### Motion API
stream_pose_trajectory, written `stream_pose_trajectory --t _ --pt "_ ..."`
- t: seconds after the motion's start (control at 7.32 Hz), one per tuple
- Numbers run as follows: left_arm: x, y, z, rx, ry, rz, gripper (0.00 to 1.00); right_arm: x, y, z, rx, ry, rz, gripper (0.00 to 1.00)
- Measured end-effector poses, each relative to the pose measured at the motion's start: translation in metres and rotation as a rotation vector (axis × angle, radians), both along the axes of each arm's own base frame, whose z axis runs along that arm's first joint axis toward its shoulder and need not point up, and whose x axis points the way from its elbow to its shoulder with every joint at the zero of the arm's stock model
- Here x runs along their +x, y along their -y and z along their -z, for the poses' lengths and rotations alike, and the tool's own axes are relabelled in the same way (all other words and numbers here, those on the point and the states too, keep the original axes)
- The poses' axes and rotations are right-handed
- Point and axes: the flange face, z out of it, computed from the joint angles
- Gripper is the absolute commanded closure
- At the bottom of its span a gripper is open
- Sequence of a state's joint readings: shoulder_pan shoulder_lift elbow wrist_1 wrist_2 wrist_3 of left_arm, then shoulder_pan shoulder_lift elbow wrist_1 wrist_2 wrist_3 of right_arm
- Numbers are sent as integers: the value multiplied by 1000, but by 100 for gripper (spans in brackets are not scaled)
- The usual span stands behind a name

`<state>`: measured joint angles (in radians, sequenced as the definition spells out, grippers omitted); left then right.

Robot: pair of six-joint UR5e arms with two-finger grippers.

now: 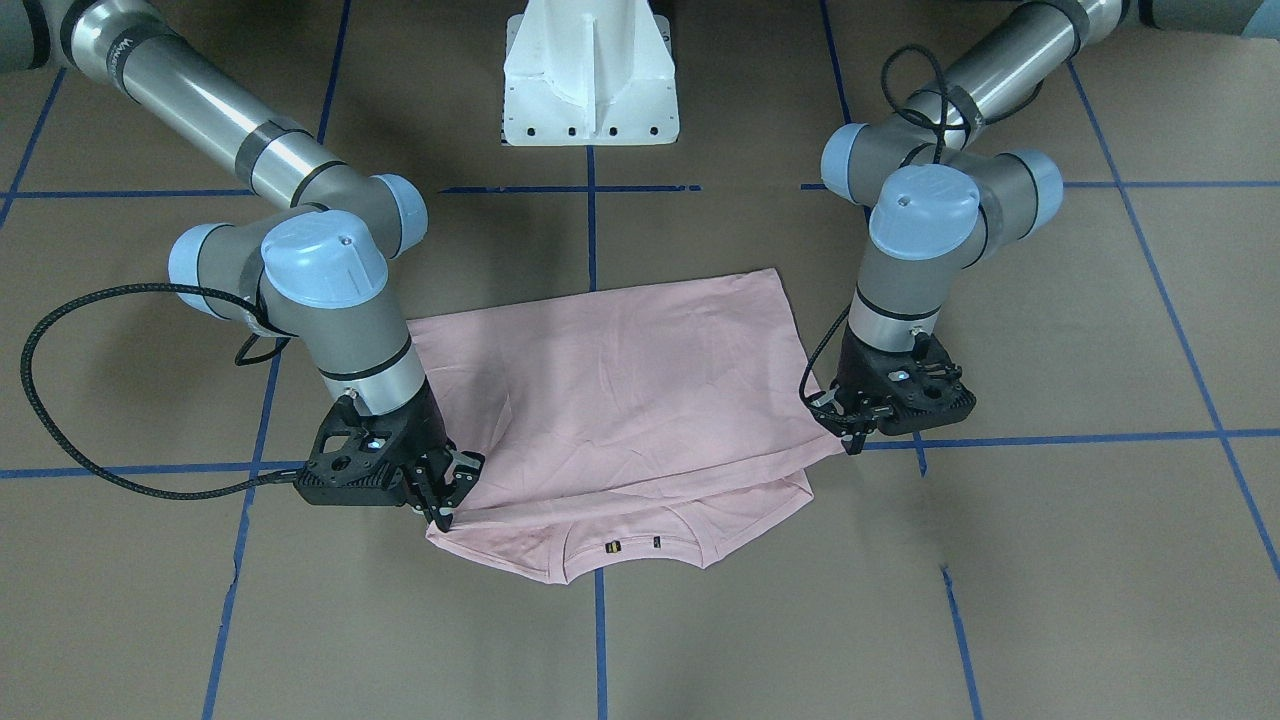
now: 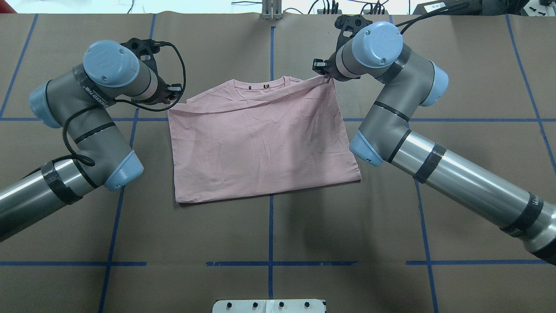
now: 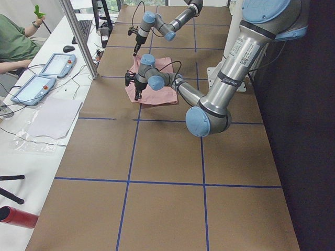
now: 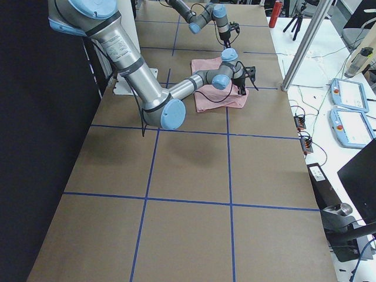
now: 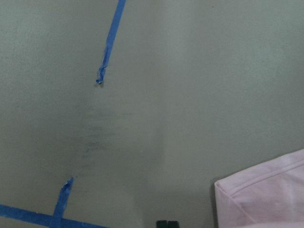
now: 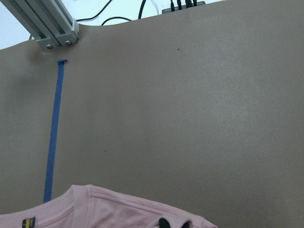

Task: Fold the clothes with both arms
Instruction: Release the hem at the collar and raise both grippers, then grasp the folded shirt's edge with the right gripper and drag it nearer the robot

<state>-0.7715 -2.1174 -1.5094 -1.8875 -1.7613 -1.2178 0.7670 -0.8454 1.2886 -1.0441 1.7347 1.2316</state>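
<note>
A pale pink short-sleeved cotton T-shirt (image 2: 260,143) lies folded in half on the brown paper-covered surface (image 2: 269,282). Its folded edge faces the robot, and its ribbed round collar (image 2: 260,82) is on the side away from it. The upper layer stops short of the collar, leaving a narrow strip of shoulders uncovered.

At the T-shirt's collar-side corner on the robot's right, the black two-finger right hand (image 2: 323,74) pinches the tip of the upper layer. It holds that tip slightly raised, so the hem slopes up towards it. At the opposite collar-side corner, the black two-finger left hand (image 1: 850,440) pinches the upper layer's other tip. Its wrist camera shows only the fingertips at the bottom of the frame. They appear pressed together on the upper layer's tip, and the lower layer's corner lies apart to one side.

The T-shirt's two side edges lie flat and nearly straight. Wide bare surface, crossed by blue tape lines (image 2: 270,234), extends from the folded edge towards the white pedestal base (image 1: 590,80). More open room lies beyond both side edges, under the grey arm links. Past the collar a shorter strip runs to the surface's far edge, where a silver aluminium frame post (image 6: 47,28) stands.
</note>
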Motion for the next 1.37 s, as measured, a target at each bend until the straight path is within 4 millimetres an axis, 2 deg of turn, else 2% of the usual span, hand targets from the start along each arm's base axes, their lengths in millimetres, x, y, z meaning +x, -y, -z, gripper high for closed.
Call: stream_pose_trajectory --t 0.41,0.55,0.68,0.96,1.09,1.37 --pt "-12 6 9 11 -13 18 0 3 -5 1 -4 18 58 0" --pt "-21 4 21 24 -28 23 0 9 -16 -1 -22 45 109 0" --pt "-31 -5 42 33 -52 16 0 22 -39 -11 -53 60 154 0" --pt "-47 -26 77 23 -92 6 0 50 -104 -25 -127 18 205 0" --pt "-51 -32 86 22 -104 7 0 51 -132 -34 -153 -12 227 0" --pt "-53 -38 95 22 -120 9 0 20 -176 -52 -163 -76 267 0"
